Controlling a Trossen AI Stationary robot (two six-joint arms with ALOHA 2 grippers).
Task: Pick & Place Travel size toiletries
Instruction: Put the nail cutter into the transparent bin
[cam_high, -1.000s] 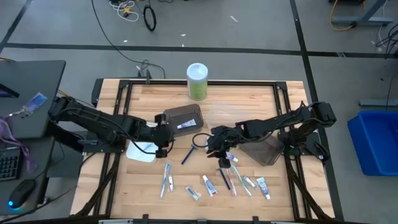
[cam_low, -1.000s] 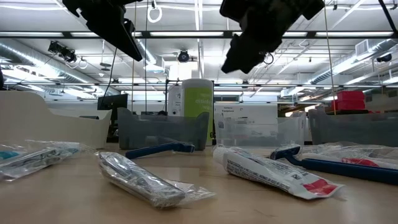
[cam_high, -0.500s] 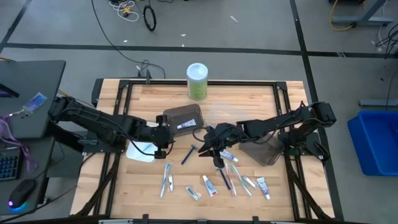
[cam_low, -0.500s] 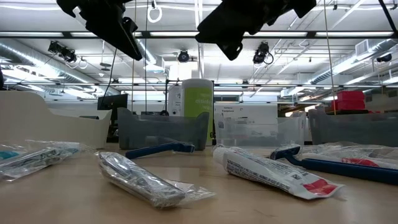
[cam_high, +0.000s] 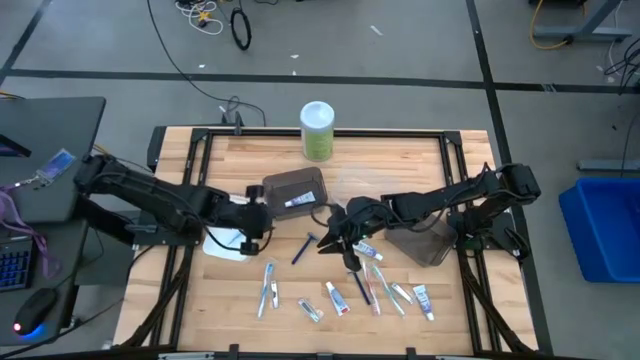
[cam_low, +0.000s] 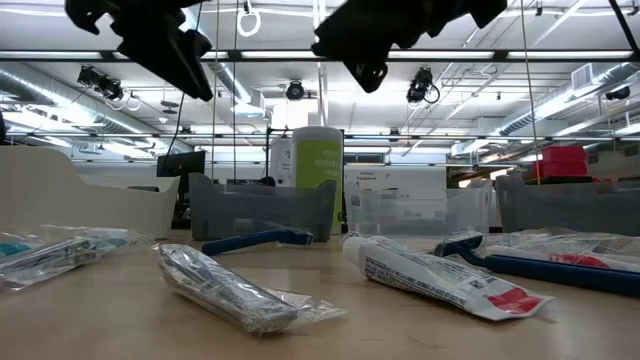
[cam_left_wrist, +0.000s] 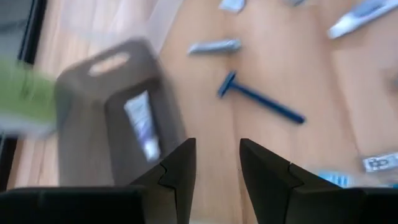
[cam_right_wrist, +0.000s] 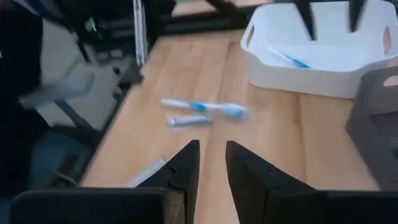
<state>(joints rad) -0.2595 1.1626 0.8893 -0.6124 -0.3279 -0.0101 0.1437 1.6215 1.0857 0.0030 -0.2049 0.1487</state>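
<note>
I hover my right gripper (cam_high: 335, 240), fingers slightly apart and empty, just beside the blue razor (cam_high: 303, 246) lying mid-table. My left gripper (cam_high: 262, 222), also parted and empty, sits by the dark tray (cam_high: 293, 188). Descending off-line could knock the razor away.

the surface (cam_high: 390, 160) is pale wood in butcher-block strips with a smooth, low sheen, framed by dark metal rails. the toiletries (cam_low: 440, 275) look like glossy plastic tubes and crinkled clear film wrappers (cam_low: 235, 292) that catch the light, beside a blue plastic razor (cam_left_wrist: 260, 99). the white tray (cam_right_wrist: 348, 78) is smooth, slightly shiny plastic, the dark tray (cam_left_wrist: 87, 118) a duller grey plastic, and the matt black fingers (cam_left_wrist: 180, 177) look like hard moulded plastic.
</note>
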